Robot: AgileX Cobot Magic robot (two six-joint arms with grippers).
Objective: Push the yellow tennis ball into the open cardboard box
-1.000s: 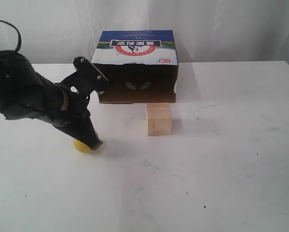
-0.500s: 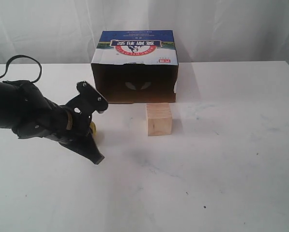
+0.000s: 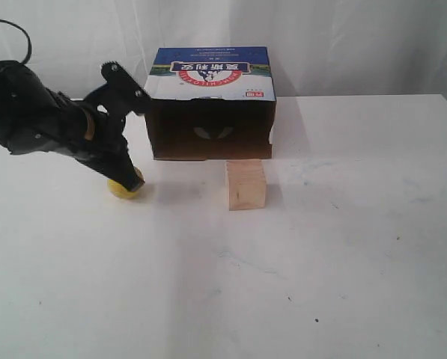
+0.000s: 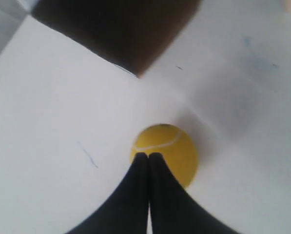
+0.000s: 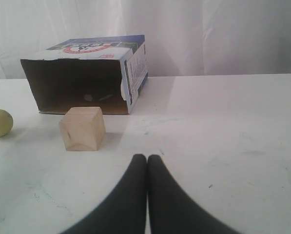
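Roughly by size: one white table (image 3: 343,262), one open cardboard box (image 3: 210,105) with its dark opening facing the camera, two grippers, one wooden cube (image 3: 245,185), one yellow tennis ball (image 3: 123,188). Left gripper (image 3: 131,178) has its fingers pressed together, empty, tips clear of the ball. Right gripper (image 5: 146,158) is likewise closed, holding nothing. Ball sits on the table outside the box, near its left front corner, well left of the cube. Versus a second ago: ball is nearer the box, and the left arm has followed it.
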